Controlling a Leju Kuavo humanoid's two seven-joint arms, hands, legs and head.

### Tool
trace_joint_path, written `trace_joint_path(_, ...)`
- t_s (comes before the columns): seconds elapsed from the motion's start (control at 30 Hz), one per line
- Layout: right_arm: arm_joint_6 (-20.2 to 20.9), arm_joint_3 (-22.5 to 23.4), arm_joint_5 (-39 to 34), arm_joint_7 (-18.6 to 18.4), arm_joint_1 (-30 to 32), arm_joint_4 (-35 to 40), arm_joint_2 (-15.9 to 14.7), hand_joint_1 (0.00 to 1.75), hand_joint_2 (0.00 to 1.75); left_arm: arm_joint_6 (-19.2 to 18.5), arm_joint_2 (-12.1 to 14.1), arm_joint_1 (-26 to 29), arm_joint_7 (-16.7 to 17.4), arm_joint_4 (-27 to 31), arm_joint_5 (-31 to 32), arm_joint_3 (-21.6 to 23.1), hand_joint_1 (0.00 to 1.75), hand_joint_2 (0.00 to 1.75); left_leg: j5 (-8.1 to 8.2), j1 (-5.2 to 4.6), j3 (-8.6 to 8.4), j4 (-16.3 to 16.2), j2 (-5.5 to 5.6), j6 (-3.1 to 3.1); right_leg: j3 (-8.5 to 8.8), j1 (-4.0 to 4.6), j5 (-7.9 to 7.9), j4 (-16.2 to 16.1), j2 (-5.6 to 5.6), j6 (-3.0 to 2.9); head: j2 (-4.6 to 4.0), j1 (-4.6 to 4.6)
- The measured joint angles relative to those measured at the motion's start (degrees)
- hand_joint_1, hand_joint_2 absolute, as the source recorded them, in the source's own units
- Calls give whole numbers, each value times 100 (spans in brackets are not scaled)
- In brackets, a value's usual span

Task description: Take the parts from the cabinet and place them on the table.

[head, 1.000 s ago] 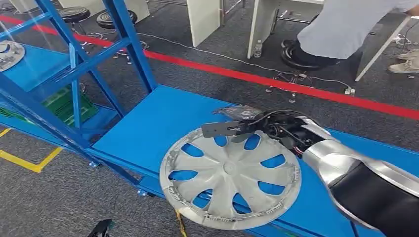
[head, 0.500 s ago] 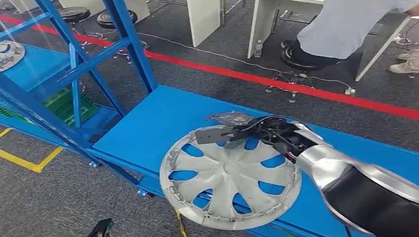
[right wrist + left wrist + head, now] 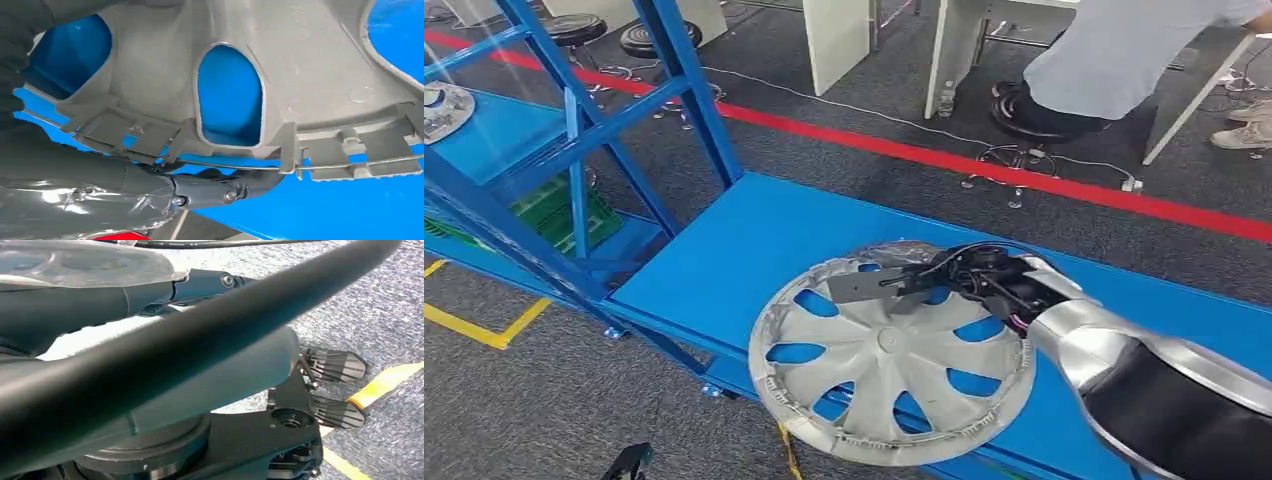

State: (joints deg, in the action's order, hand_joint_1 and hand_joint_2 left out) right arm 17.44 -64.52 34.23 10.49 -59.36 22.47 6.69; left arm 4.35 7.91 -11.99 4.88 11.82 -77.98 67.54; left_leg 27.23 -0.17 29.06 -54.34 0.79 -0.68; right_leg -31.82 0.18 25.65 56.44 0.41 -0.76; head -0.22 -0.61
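A silver hubcap lies face down over the near edge of the blue table, part of it hanging past that edge. My right hand grips its far rim, a dark flat finger lying across the top. In the right wrist view the hubcap's ribbed back is close, and a dark finger hooks under its wire ring. Part of my left hand appears in the left wrist view above grey floor, too little to tell how its fingers lie. A second hubcap sits on the cabinet shelf at the far left.
The blue cabinet frame stands left of the table, with a green crate low inside it. A person sits beyond a red floor line. Black stools stand at the back left.
The hubcap's far rim has come up around my right hand, which has shifted slightly left and lower. The near part of the hubcap has stayed put.
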Motion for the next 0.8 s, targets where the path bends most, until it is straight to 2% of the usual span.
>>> trace_joint_path(0.8, -87, -118, -15, 87, -1, -5, -53, 0, 175, 11, -2, 1, -18, 0, -20, 0, 0, 0, 0, 0, -2, 0, 0, 0, 1, 0, 0, 0, 0, 0, 0, -2)
